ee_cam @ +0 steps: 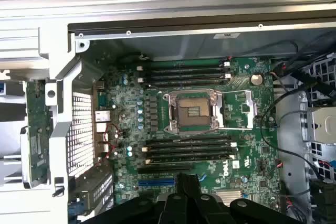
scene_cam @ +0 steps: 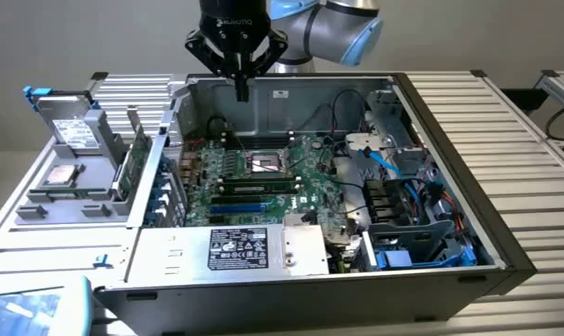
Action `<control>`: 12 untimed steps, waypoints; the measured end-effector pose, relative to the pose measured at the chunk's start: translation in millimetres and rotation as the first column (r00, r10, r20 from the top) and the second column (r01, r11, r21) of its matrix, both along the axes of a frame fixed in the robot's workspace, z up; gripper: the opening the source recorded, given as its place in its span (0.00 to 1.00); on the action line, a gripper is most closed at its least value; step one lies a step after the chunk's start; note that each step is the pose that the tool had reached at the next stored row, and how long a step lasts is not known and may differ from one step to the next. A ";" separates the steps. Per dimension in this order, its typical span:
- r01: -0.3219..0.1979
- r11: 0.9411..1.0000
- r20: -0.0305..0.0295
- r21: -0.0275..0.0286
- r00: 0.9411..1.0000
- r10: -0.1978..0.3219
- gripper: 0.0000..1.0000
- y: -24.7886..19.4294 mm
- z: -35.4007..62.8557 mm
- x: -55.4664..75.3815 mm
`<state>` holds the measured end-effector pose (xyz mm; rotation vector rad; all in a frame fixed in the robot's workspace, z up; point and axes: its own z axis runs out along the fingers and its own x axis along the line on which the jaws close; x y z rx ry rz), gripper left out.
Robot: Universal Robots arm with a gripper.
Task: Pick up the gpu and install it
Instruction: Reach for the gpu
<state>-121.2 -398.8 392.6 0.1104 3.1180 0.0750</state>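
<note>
The gripper hangs over the far wall of the open computer case, its fingers clenched together on nothing, pointing straight down above the far edge of the motherboard. In the wrist view the same closed gripper shows as black links, with the board spread out below it. The gpu is outside the case on the exterior view's left, well apart from the gripper. It appears to stand on edge in a slot of the grey holder tray, just beside the case's side wall, its green face showing. In the wrist view the gpu sits upright in that holder beyond the perforated rear panel. Farther left on the same tray, a grey drive with a white label leans upright. Inside the case, the CPU socket sits bare in the middle of the board with dark memory slots on both its near and far sides. A blue expansion slot lies nearer, unfilled. The power supply with its label lies along the near wall, and cables and blue connectors crowd the case's right side. The case rests on a slatted metal table
</note>
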 end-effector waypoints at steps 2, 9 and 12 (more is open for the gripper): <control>0.000 1.000 0.000 0.000 1.000 0.000 0.12 0.0 0.0 0.0; 0.000 1.000 0.000 0.000 1.000 0.000 0.12 0.0 0.0 0.0; 0.000 1.000 0.000 0.000 1.000 0.000 0.12 0.0 0.0 0.0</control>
